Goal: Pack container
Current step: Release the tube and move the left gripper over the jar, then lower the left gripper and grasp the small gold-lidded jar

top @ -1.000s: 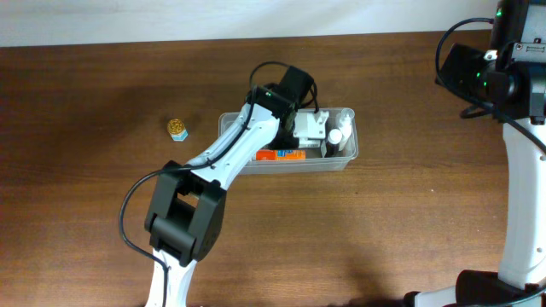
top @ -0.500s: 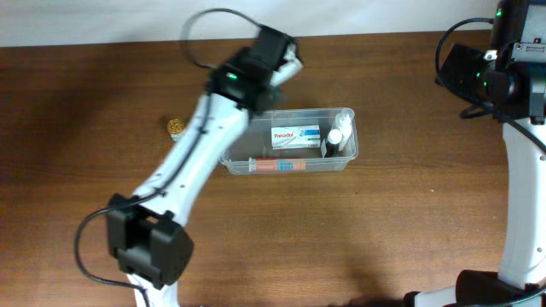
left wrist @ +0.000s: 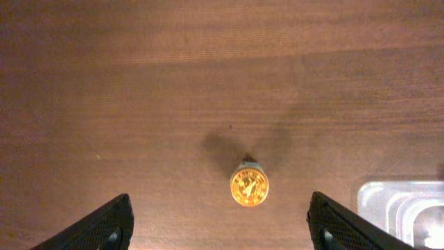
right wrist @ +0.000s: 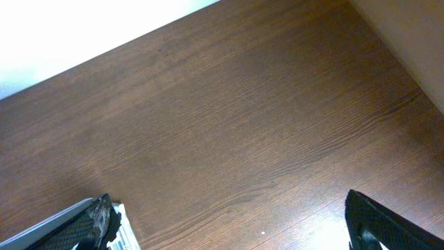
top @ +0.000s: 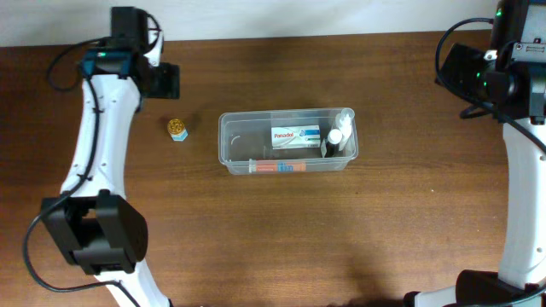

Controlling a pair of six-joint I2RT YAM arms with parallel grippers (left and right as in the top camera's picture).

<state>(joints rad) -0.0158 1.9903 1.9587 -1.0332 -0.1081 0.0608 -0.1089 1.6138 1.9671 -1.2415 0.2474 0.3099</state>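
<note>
Looking down through the left wrist camera, you see the left gripper (left wrist: 218,208) released, its two dark fingers (left wrist: 107,226) spread wide and grasping nothing. The small gold-topped jar (left wrist: 250,189) stands on the wooden table (left wrist: 139,83) just ahead of the gap between the jaws. Its cap faces the camera, it sits a little nearer the finger on the right of that view, and it touches neither finger. Outside that same finger, a rounded corner of the container (left wrist: 399,205) shows at the edge of the view, apart from the jar. In the overhead view the container lies near the middle of the table, off to the side of the left jaws with the jar between them. Inside it you can make out a Panadol box (top: 296,136) lying flat near the middle. An orange and blue box (top: 277,166) rests along the near wall, and white bottles (top: 339,135) stand at the end farthest from the left jaws. The right gripper (right wrist: 229,219) is likewise released, its jaws set wide with only wood grain between them. In the overhead view it is held at the table's far right edge, well apart from the container.
</note>
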